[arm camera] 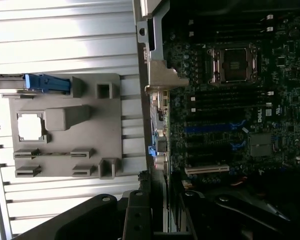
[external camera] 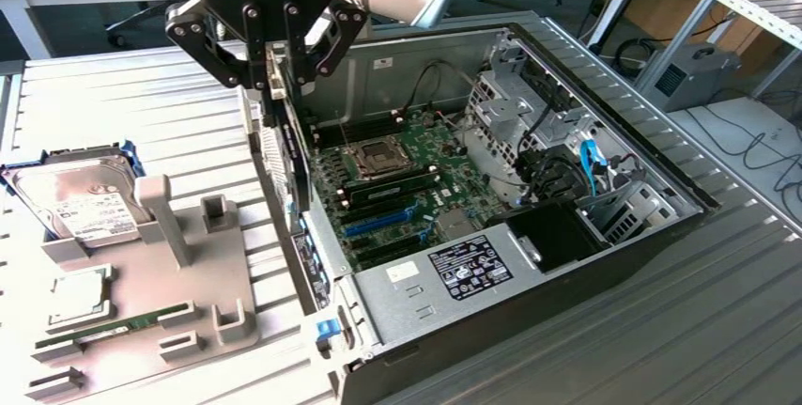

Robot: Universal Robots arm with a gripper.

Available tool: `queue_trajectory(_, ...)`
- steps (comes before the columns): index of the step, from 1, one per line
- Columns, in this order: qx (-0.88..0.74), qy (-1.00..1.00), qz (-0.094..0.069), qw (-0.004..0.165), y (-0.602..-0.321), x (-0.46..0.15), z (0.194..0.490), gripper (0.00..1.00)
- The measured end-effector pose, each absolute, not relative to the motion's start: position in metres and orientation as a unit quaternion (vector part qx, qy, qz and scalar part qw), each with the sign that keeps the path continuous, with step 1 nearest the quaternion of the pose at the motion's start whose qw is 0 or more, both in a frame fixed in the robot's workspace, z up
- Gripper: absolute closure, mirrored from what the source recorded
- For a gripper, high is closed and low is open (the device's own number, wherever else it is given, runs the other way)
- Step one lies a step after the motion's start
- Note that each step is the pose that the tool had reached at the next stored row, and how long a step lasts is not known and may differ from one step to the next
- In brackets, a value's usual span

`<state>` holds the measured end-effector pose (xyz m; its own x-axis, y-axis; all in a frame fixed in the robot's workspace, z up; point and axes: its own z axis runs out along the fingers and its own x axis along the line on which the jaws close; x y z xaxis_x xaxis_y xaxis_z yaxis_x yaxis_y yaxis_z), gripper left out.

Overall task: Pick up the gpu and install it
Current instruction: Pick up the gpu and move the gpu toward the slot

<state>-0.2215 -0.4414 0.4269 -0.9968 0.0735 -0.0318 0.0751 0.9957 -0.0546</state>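
Exterior view: gripper (external camera: pixel 270 74) is pinching the gpu (external camera: pixel 285 156) by its top edge. The card hangs upright and edge-on at the open PC case (external camera: pixel 652 175), by the wall on the exterior view's left. Pick looks done and the install step is in hand. The card isn't seated, and its lower end sits above the motherboard (external camera: pixel 401 175) edge, near the blue slots (external camera: pixel 376 224). Can't tell if it touches the case wall.

Wrist view: the gpu (arm camera: pixel 157 75) bracket lines up along the case's rear edge, with the fixture tray (arm camera: pixel 65 150) off to one side and well apart.

My read: seating calls for the card's connector edge square over one slot (arm camera: pixel 215 128), bracket in the rear opening, then a straight push with no tilt. The margin at the wall looks tight.
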Motion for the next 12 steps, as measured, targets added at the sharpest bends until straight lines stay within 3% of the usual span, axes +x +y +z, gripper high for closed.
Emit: queue_trajectory(12, 0.037, 0.999, -0.03, 0.015, -0.4413, -0.2134, 0.4267, 0.73)
